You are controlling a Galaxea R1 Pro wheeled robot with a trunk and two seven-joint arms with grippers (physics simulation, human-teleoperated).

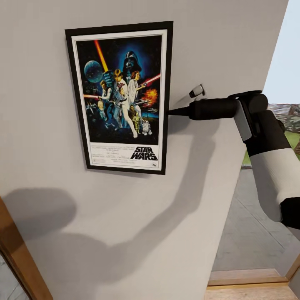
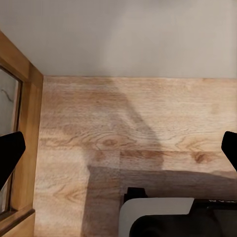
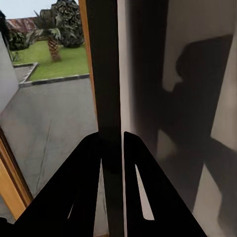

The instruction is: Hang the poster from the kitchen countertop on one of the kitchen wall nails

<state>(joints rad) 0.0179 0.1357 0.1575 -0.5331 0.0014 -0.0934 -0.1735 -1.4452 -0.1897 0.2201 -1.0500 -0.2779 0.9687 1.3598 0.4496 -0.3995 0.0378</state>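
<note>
The poster (image 1: 121,96) sits upright against the pale grey wall (image 1: 216,50). The right gripper (image 1: 171,111) pinches the poster's right edge, its 2 fingers (image 3: 81,197) clamped on the dark frame. The left gripper (image 2: 118,148) points down at the wooden floor (image 2: 148,123), its jaws spread wide and holding nothing.

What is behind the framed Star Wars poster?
Behind the black-framed Star Wars poster is the plain pale grey wall. The poster covers whatever is there, so no nail can be seen. The right end effector grips its edge.
</note>
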